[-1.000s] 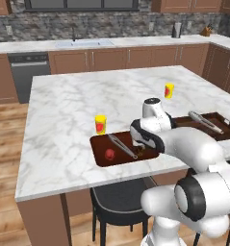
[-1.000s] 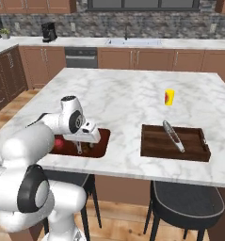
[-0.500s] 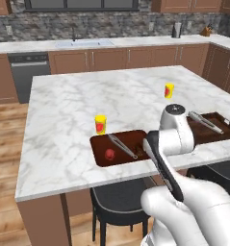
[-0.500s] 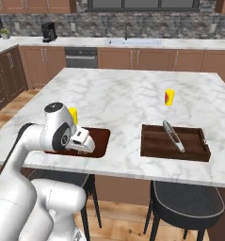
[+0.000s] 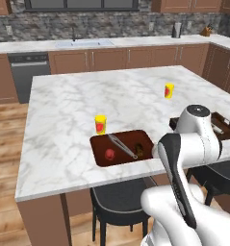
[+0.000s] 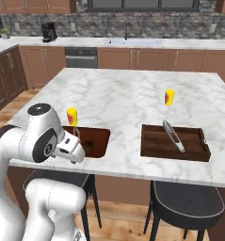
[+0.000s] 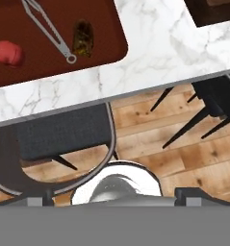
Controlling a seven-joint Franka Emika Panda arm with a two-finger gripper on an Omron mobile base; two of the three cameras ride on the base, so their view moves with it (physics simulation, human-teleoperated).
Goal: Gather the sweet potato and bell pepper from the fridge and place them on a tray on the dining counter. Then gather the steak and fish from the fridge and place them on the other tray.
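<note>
White marble tops the table (image 5: 73, 105), and on its near edge we see two trays well apart. The reddish-brown tray (image 5: 131, 138) lies on the left side in the left base view. In it we find the red bell pepper (image 7: 9, 52) towards one end and the dark brown sweet potato (image 7: 83, 36) towards the other. A pair of metal tongs (image 7: 46, 26) lies slantwise between the two, its ring end close beside the sweet potato. Whether it touches we cannot tell.

The darker wooden tray (image 6: 156, 141) sits farther along the same edge and carries a second pair of tongs (image 6: 172, 135) lying across it. A yellow cup (image 5: 100, 124) stands on the marble just behind the reddish tray. Another yellow cup (image 6: 169, 97) stands behind the wooden one, a little apart from it.

The end effector (image 6: 75, 153) hangs just off the near edge of the table beside the reddish tray, above a dark stool (image 7: 63, 132) and the plank floor (image 7: 184, 144). Its fingers stand spread wide at either side of the hand view, and we see nothing between them.
</note>
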